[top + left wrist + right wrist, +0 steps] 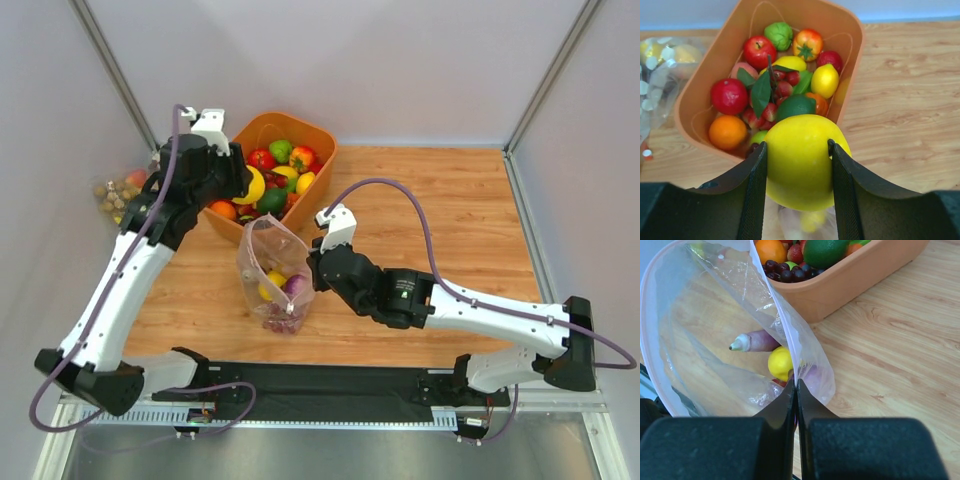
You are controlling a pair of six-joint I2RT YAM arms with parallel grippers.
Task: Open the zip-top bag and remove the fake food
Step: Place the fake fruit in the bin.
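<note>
The right fingers (782,407) pinch the zip-top bag (700,340) by its rim, just near of the orange bin (702,95), so its mouth gapes; the left fingers (754,190) clamp a yellow fruit (799,170) over the bin's near edge, probably to drop it

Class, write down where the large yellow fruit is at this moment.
In the left wrist view, the large yellow fruit is gripped by the left end effector at the near rim of the orange bin, with the zip-top bag showing below it.

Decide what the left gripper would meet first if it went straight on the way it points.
The left gripper likely hits the orange tub: its near wall or the heaped fruit behind; depth unclear.
</note>
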